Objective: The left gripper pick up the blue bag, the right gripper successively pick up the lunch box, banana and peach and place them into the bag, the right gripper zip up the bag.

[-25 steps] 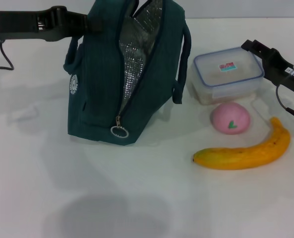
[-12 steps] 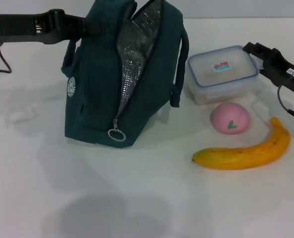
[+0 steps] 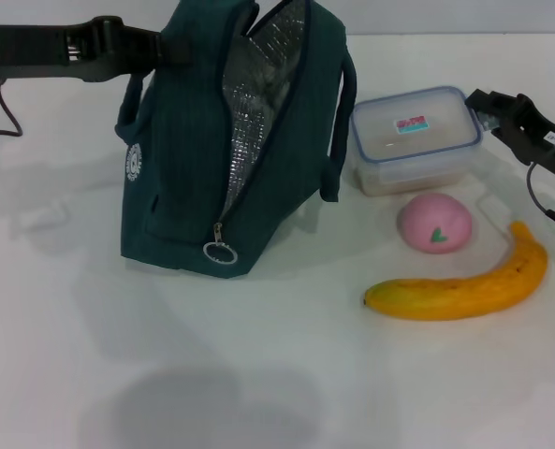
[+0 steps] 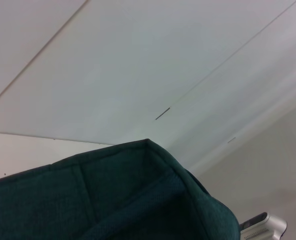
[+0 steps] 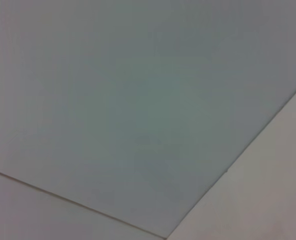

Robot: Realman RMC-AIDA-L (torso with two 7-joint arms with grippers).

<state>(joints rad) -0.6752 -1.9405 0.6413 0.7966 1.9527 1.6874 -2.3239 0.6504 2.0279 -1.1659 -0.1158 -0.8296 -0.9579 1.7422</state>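
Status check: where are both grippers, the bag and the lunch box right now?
Left gripper at blue bag top; bag upright, unzipped. Right gripper at lunch box edge, not holding. Peach, banana on table, nothing blocking.

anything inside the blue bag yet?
Through the open zip of the blue bag only silver foil lining shows; the bottom is hidden by the fabric. Lunch box, peach and banana all lie outside on the table.
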